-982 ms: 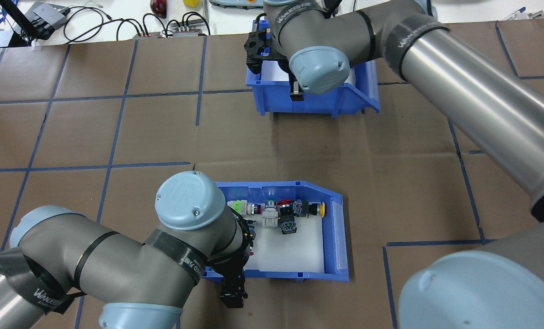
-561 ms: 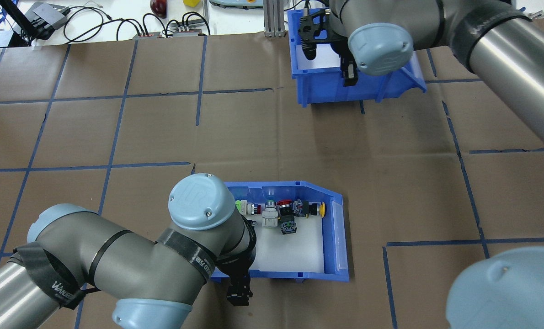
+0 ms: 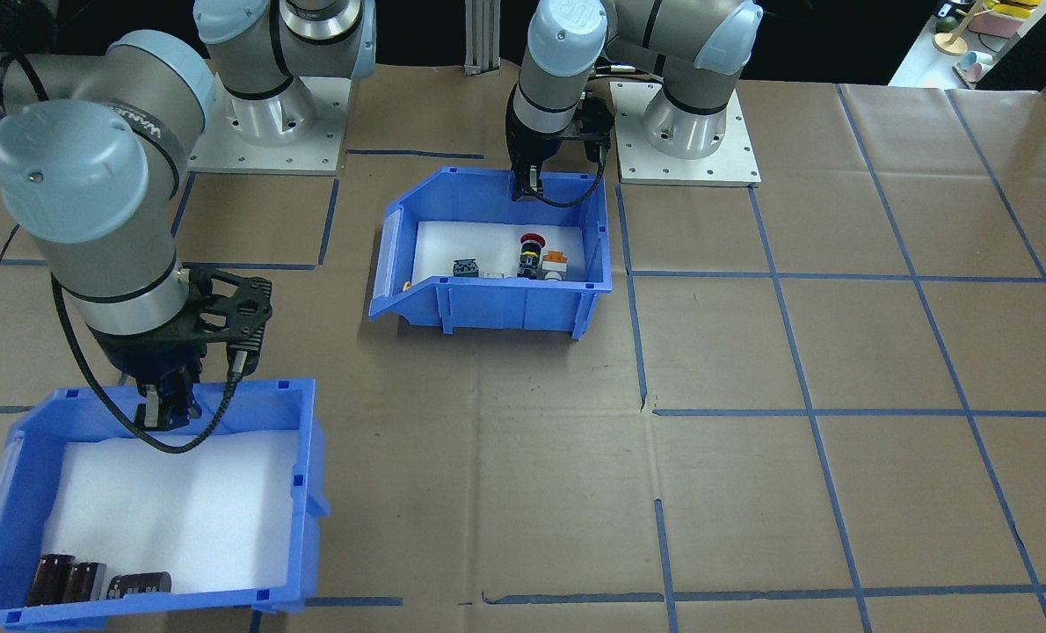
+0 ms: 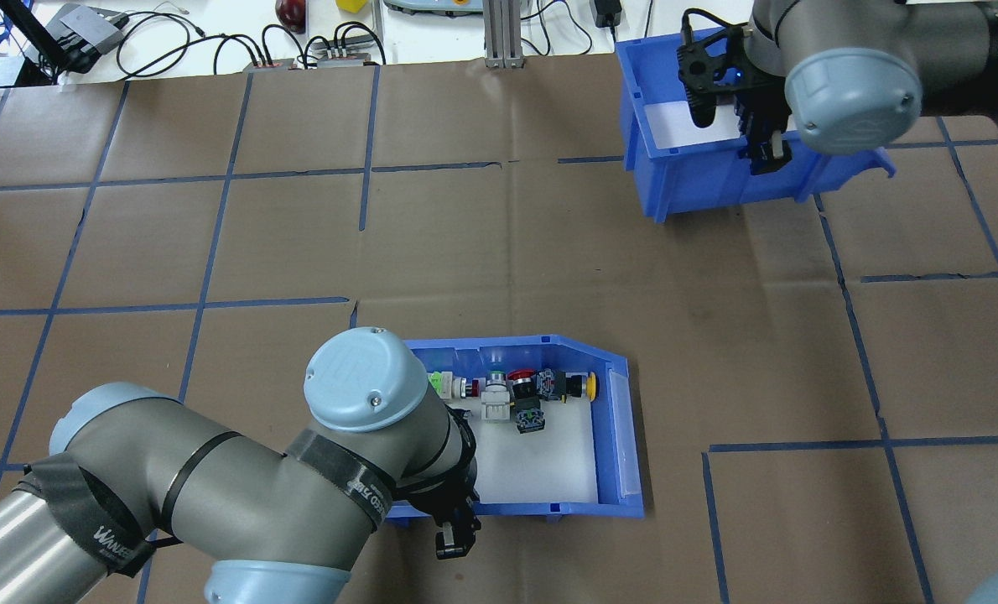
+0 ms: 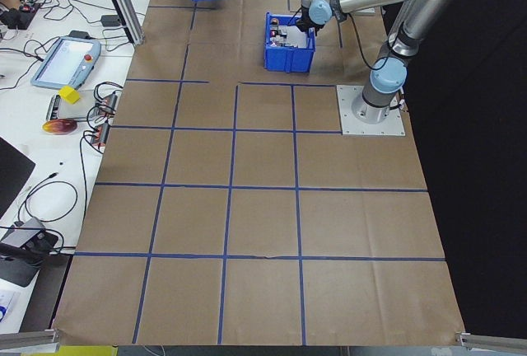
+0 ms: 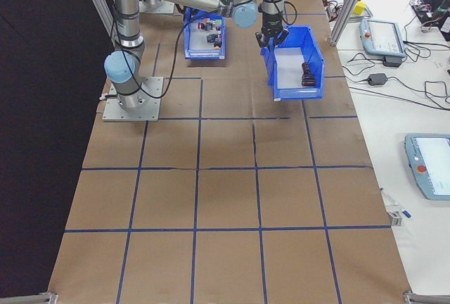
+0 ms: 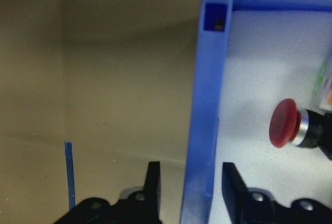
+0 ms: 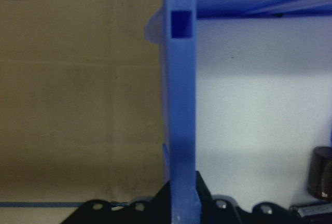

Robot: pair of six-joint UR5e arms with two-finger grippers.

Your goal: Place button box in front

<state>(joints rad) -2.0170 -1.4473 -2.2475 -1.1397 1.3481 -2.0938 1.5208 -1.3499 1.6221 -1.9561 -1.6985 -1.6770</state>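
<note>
**End effectors on the rims of two blue bins**

Left end effector point(image 7: 189, 185) of mine straddles the near wall of the button box point(image 4: 612, 436): one finger outside over the table point(image 4: 298, 226), one inside over the white liner, with a gap on both sides of the wall, so the jaws stand apart and do not pinch. The box is smooth blue plastic, open-topped, with a flat white lining. Its long axis runs across the table, and its sloped, cut-down mouth points to my right. Small push-button switches point(image 4: 516, 387) lie in a row along its far wall, among them a glossy red mushroom head point(image 7: 284, 123). The box sits close before my base, on brown paper crossed by blue tape lines.

My right end effector point(image 8: 181, 195) is clamped tight on the wall of the second blue bin point(image 3: 299, 492) at the far side of the table, well apart from the first. Dark brown cylinders point(image 3: 101, 580) lie in its far corner.
</note>
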